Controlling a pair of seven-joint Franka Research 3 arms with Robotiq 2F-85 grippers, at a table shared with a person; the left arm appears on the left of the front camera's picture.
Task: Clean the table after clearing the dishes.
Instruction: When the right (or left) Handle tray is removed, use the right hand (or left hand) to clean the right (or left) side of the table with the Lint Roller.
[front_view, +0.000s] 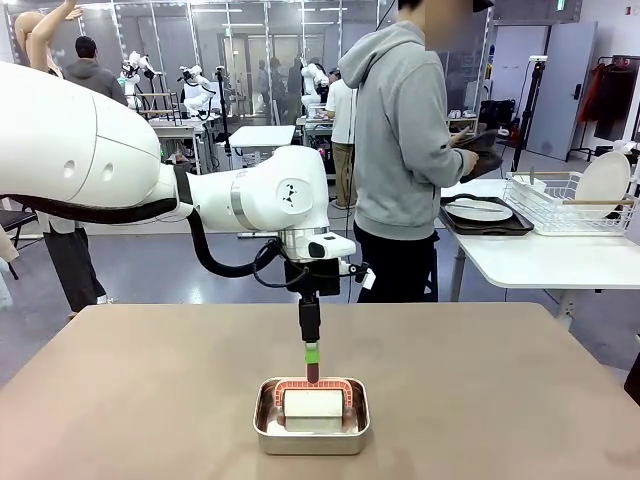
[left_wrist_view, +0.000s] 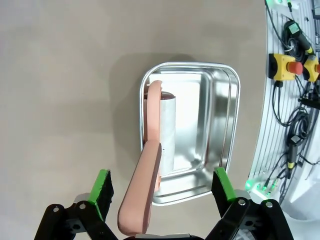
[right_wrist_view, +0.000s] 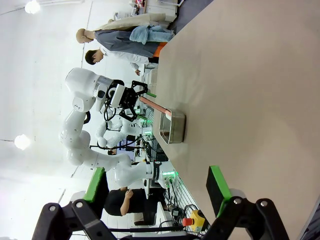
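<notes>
The brownish table (front_view: 150, 400) holds a small steel pan (front_view: 311, 425) near its front middle. Inside lies a white cleaning roller (front_view: 312, 408) with a long salmon-pink handle (left_wrist_view: 150, 165). My left gripper (front_view: 312, 362) hangs straight above the pan, pointing down. In the left wrist view it (left_wrist_view: 162, 192) is open, with the handle rising between its green pads (left_wrist_view: 102, 192) without touching them. My right gripper (right_wrist_view: 156, 185) is open and holds nothing, well above the bare table (right_wrist_view: 260, 90), far from the pan (right_wrist_view: 172, 127). One white plate (front_view: 478, 210) lies on a dark tray (front_view: 520, 226) on the white side table.
A person in a grey hoodie (front_view: 405, 130) stands at the far edge, turned towards the white side table (front_view: 540, 260) and holding something dark. A wire rack (front_view: 565, 205) there holds another plate (front_view: 603, 180). Cables and emergency-stop boxes (left_wrist_view: 285, 65) lie beyond the table's near edge.
</notes>
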